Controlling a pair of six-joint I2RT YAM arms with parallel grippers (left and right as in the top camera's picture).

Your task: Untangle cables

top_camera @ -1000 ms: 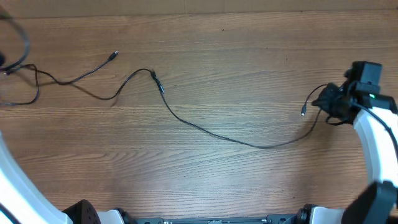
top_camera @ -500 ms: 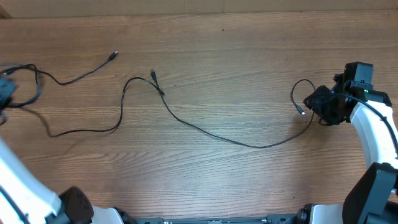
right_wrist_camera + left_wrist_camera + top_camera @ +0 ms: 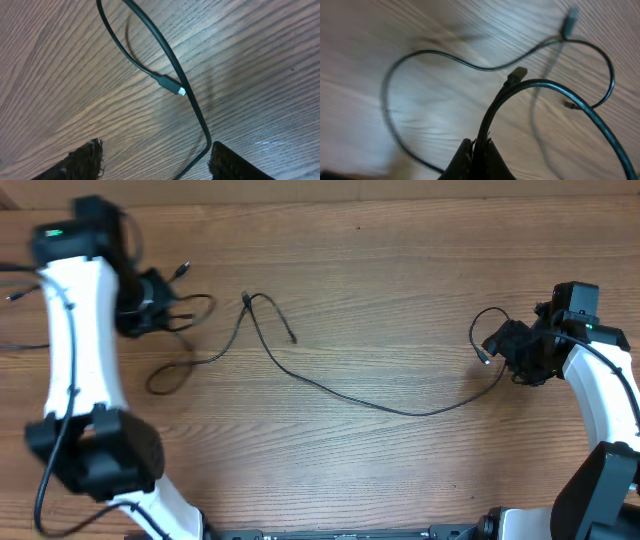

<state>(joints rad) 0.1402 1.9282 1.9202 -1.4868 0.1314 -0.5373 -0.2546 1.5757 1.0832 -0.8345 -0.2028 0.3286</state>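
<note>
Thin black cables lie on the wooden table. My left gripper (image 3: 148, 305) (image 3: 479, 146) is shut on a black cable near the far left; that cable (image 3: 540, 84) arcs up out of the jaws. Loose loops (image 3: 170, 372) and a plug (image 3: 184, 269) lie around it. A long cable (image 3: 400, 411) runs from a bend (image 3: 246, 298) across the middle to the right. Its plug (image 3: 172, 88) with a pale tip curls back beside my right gripper (image 3: 512, 348) (image 3: 157, 160). That gripper is open, and the cable hangs above the wood just inside its right finger (image 3: 235, 162).
A free cable end (image 3: 292, 338) lies left of centre. The white left arm (image 3: 75, 350) stands over the table's left side, and the white right arm (image 3: 605, 395) runs along the right edge. In the left wrist view, two more plugs (image 3: 519, 73) (image 3: 571, 15) show on the wood.
My left arm swung in from the left edge, dragging its cable and bunching the loops rightward. The right gripper opened and let go of the cable end.
</note>
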